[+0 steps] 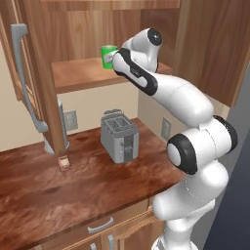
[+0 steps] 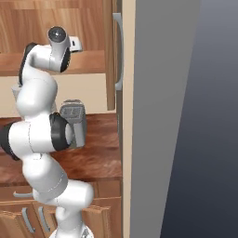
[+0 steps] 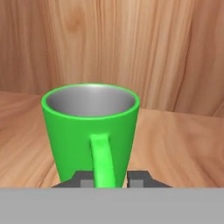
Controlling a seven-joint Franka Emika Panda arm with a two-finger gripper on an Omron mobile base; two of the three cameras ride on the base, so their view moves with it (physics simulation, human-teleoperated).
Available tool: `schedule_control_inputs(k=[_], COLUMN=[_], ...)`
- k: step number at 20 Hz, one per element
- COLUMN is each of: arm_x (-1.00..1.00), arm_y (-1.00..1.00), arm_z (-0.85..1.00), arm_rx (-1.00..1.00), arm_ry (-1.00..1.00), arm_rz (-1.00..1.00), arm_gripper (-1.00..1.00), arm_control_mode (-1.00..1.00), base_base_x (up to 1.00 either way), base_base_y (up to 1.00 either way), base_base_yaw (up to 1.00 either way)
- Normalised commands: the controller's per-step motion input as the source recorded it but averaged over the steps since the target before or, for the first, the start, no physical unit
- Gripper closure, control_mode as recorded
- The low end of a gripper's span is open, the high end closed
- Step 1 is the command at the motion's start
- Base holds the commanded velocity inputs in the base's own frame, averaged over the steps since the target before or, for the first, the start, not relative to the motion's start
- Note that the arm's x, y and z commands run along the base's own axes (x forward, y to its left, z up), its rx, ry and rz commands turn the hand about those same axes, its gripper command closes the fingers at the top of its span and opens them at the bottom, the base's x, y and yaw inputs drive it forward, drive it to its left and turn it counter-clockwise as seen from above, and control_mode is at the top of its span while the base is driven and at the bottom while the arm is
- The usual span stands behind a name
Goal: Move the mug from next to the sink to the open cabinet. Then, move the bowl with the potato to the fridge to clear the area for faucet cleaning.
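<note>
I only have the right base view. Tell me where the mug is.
Observer: The mug stands upright on the shelf of the open cabinet, seen from the left base view.
Operator: Report the claw.
Observer: In the hand view the claw sits at the mug's handle, one fingertip on each side; whether they still pinch it I cannot tell.
Operator: Say what is on the counter under it.
Observer: A grey toaster stands on the wooden counter below the shelf, with a small brown block to its left.
</note>
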Motion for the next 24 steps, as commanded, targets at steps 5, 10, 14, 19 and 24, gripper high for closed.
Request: schedule_control_inputs(k=[5,10,14,19,24], arm_x=[-0.31,-0.82,-1.00,-1.00,-1.00], arm_y=[0.00,-0.03,-0.27,-0.56,-0.52], arm_z=[0.00,0.00,-0.01,-0.01,-0.03], arm_rx=[0.00,0.00,0.05,0.11,0.10], arm_ry=[-0.03,-0.10,-0.11,-0.12,-0.09], arm_rz=[0.00,-0.02,-0.11,-0.20,-0.25], arm_gripper=[-1.00,-1.00,-1.00,-1.00,-1.00], arm_control_mode=[-1.00,-1.00,-1.00,-1.00,-1.00], base_base_x=[0.00,0.00,0.00,0.00,0.00], base_base_y=[0.00,0.00,0.00,0.00,0.00], base_base_yaw=[0.00,0.00,0.00,0.00,0.00])
